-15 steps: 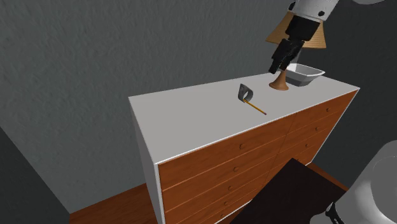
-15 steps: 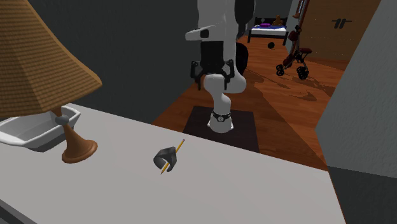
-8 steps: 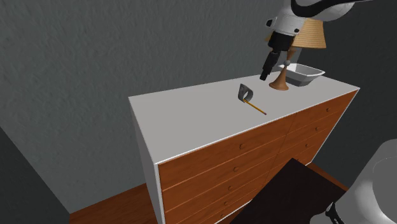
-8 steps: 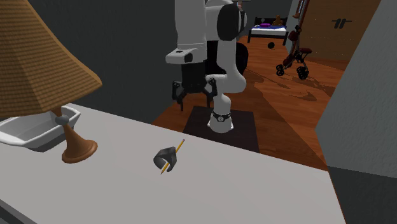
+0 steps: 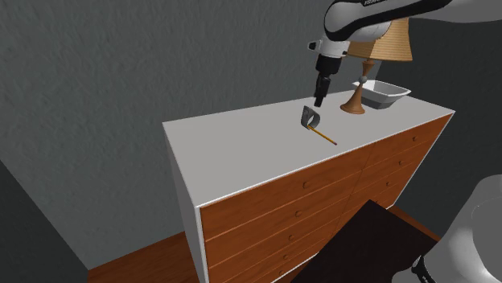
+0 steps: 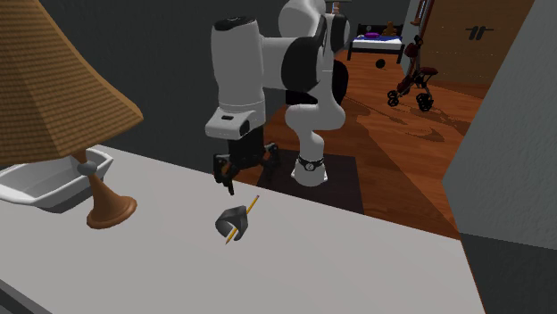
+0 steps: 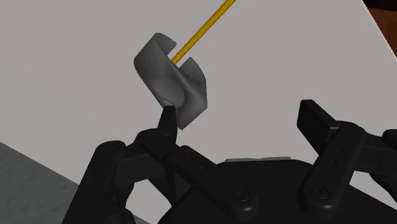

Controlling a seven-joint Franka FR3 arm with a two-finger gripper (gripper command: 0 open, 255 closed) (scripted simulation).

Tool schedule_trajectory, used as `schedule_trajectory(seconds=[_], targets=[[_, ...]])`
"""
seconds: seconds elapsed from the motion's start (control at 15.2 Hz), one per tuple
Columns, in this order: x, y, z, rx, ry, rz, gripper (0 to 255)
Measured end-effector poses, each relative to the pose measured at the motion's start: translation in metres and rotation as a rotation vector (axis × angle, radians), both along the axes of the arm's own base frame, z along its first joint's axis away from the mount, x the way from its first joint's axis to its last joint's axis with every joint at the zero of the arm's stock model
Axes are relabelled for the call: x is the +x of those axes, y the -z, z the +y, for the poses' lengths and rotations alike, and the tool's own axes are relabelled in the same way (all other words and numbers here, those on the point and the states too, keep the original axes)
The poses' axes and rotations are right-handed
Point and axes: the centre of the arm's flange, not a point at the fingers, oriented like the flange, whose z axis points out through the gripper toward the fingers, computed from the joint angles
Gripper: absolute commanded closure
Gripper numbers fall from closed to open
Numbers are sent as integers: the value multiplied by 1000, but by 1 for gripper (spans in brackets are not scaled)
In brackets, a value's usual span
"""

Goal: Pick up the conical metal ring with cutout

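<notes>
1. Shoulder view: my end effector (image 5: 319,98) hangs just above the grey conical ring (image 5: 307,117), pointing down at it.
2. The ring rests on the white worktop (image 5: 233,141) of a dresser with brown drawer fronts. It sits well away from every corner, roughly midway along the worktop's length.
3. A thin yellow stick (image 5: 325,136) lies flat on the worktop with one end at the ring, and it slants away toward the edge above the drawers.
4. Wrist view: my end effector (image 7: 242,121) is spread wide and grips nothing. The ring (image 7: 170,77) lies on its side with its cutout showing. It is just ahead of one fingertip (image 7: 168,121), not centred in the gap. The stick (image 7: 203,27) runs out from inside the ring.
5. Second exterior view: my end effector (image 6: 243,171) is poised over the ring (image 6: 235,218), apart from it.
6. A lamp (image 5: 352,103) with a brown base and a white dish (image 5: 384,92) stand close together near the worktop's far corner, well apart from the ring.
</notes>
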Motion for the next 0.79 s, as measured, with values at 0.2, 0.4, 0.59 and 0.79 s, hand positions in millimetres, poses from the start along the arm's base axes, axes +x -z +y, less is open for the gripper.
schedule_trajectory(seconds=[0.2,0.4,0.59,0.79], targets=[[32,22,-7,-25,-111,23,0],[51,40,-10,-37,-170,36,0],[52,55,-8,-38,-179,37,0],[54,71,-9,-38,-180,37,0]])
